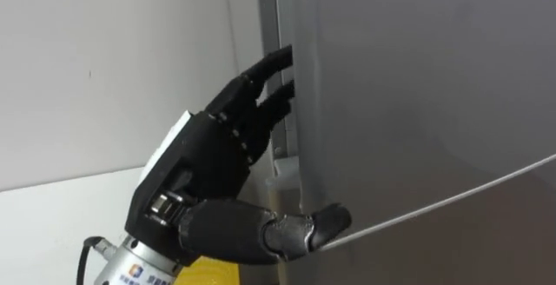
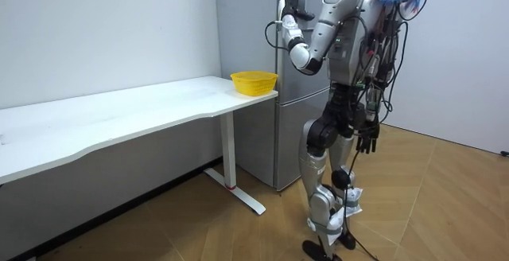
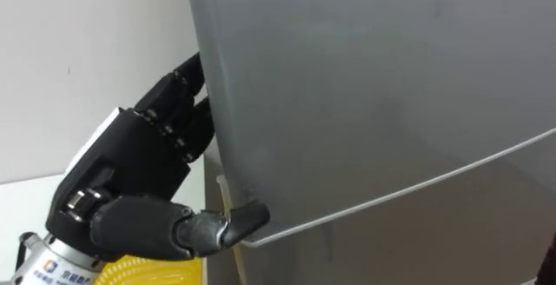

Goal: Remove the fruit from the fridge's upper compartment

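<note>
The grey upper fridge door (image 1: 417, 102) stands just before me, shut or nearly so. My black left hand (image 1: 200, 159) is on its left edge: the fingers (image 1: 261, 85) reach into the gap behind the edge, with their tips hidden. The thumb (image 1: 321, 224) presses on the door's front at the lower corner, just above the seam to the lower door (image 1: 486, 241). In the room view I stand upright facing the fridge (image 2: 254, 22), left hand (image 2: 290, 22) raised to it. My right hand (image 2: 367, 142) hangs at my side with relaxed fingers.
A yellow bowl (image 2: 254, 82) sits on the end of a long white table (image 2: 119, 114), right beside the fridge and below my left arm. A white wall (image 1: 104, 59) runs behind the table. Wooden floor lies open behind me.
</note>
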You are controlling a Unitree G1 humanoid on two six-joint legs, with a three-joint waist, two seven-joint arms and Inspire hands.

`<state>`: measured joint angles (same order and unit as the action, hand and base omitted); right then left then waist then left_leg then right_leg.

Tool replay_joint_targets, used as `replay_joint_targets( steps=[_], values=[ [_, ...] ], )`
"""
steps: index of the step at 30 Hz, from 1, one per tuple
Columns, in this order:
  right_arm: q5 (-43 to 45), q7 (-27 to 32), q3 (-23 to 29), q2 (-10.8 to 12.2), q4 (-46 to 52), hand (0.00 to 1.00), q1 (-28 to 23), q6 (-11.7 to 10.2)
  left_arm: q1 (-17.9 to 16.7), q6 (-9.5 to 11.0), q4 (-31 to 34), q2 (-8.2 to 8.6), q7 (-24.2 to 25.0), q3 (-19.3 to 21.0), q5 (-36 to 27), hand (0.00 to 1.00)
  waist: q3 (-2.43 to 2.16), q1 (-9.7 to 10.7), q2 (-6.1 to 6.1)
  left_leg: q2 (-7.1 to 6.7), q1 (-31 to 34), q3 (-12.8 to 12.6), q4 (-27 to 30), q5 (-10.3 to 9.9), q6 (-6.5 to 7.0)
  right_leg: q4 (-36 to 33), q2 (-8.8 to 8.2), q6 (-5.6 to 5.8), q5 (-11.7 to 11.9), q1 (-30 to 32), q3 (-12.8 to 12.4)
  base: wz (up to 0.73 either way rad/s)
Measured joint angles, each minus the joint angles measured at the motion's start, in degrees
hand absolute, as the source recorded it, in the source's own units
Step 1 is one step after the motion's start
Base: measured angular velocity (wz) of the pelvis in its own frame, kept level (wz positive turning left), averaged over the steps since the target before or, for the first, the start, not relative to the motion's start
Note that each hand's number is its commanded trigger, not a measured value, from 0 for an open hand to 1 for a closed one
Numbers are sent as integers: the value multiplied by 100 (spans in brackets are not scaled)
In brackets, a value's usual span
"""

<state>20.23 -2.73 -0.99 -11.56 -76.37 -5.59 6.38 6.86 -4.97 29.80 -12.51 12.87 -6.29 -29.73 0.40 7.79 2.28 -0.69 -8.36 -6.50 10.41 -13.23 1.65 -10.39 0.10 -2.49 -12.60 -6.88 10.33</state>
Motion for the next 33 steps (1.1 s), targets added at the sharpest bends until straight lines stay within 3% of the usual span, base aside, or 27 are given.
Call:
replay_joint_targets(
  steps=[6,15,23,26,33],
  values=[
    [-1,7,-4,1,-13,0,9,-8,1,-24,0,-100,261,-363,5,0,-13,36,19,3,27,1,19,1,1,-56,1,3,-2,54,-12,1],
    [-43,7,-21,-6,-7,0,50,-9,36,-21,3,-174,304,-349,21,0,-17,44,25,9,91,-120,41,1,2,-135,-8,-1,1,183,-100,-5],
    [-30,2,5,-6,-33,0,93,-13,64,-21,4,-228,306,-300,12,0,-12,158,15,6,84,-247,33,1,2,-122,-2,25,16,205,-225,-6],
    [15,-29,6,-8,-36,0,103,-34,95,-19,5,-260,306,-295,13,0,-16,290,24,7,111,-296,33,1,2,-27,3,46,62,181,-228,1],
    [-29,-114,-3,-36,-49,0,-29,-24,332,-19,-1,-261,304,-355,-16,0,15,355,101,-2,101,-468,27,0,3,-17,-7,99,136,198,-375,-10]
  ],
)
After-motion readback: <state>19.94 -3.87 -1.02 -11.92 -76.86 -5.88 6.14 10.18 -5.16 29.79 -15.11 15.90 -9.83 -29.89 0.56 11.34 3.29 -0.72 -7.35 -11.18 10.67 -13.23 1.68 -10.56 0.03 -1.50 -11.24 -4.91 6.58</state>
